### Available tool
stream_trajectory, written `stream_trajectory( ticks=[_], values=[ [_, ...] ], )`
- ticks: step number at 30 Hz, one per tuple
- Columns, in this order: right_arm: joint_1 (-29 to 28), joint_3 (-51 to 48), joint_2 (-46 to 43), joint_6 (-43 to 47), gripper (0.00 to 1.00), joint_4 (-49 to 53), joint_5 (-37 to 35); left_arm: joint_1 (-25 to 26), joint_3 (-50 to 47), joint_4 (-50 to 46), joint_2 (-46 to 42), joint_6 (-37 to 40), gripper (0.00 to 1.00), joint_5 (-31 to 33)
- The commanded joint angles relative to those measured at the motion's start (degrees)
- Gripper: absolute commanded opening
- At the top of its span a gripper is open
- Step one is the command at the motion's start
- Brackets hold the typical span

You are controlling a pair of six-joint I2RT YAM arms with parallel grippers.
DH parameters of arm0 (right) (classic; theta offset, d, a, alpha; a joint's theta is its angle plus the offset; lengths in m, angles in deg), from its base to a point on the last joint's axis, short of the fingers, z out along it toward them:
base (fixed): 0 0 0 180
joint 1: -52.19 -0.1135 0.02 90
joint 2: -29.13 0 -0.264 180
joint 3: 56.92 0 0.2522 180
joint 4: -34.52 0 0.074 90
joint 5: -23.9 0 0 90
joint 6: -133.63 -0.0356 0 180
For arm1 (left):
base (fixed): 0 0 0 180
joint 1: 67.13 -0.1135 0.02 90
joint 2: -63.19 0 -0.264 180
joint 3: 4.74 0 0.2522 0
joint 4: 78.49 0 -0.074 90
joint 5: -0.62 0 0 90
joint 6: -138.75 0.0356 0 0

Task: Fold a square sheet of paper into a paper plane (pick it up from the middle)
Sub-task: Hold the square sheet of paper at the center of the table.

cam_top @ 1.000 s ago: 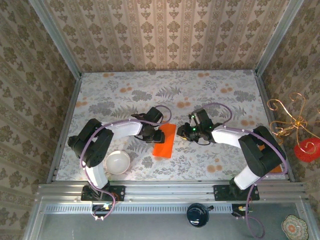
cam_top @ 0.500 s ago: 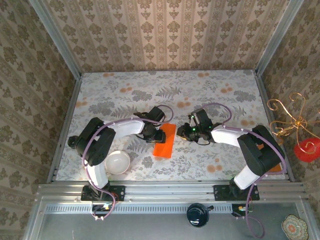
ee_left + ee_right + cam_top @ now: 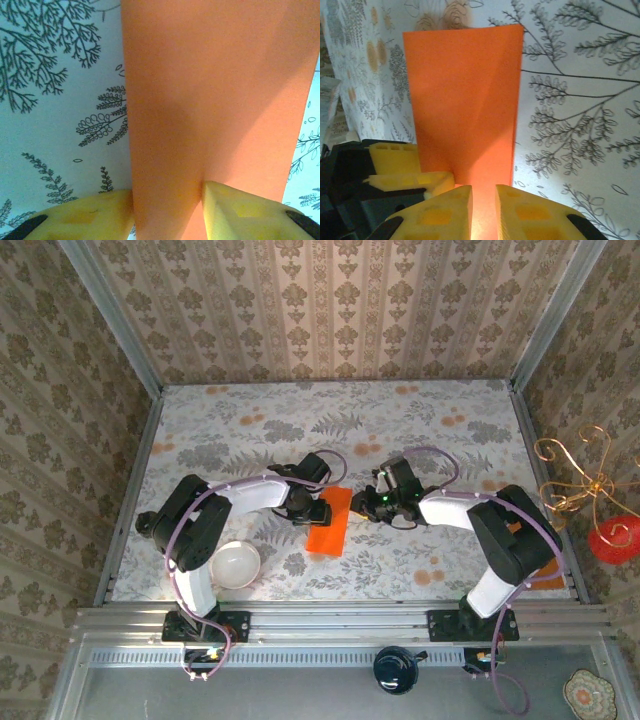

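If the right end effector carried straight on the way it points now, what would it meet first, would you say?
Most likely the orange paper, already between its fingers; beyond that, the left end effector on the paper's far side, though depth is unclear.

The left tool (image 3: 322, 510) hides part of the orange paper (image 3: 330, 523).
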State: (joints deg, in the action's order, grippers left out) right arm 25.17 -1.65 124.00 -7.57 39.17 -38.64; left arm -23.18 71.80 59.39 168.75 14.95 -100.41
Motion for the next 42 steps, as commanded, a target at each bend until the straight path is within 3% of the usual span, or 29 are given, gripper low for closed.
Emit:
stream_trajectory(
  ticks=[1,42],
  values=[
    [-0.4,-0.74,1.0,-0.81,0.21,-2.15,1.77,1.7,-4.04,2.64,8.41,-0.52,0.44,0.12],
    [-4.53,1.11,7.05,-3.09,0.18,-6.35,4.13,1.69,-3.37,2.62,9.82,0.23,0.43,-1.02]
  ],
)
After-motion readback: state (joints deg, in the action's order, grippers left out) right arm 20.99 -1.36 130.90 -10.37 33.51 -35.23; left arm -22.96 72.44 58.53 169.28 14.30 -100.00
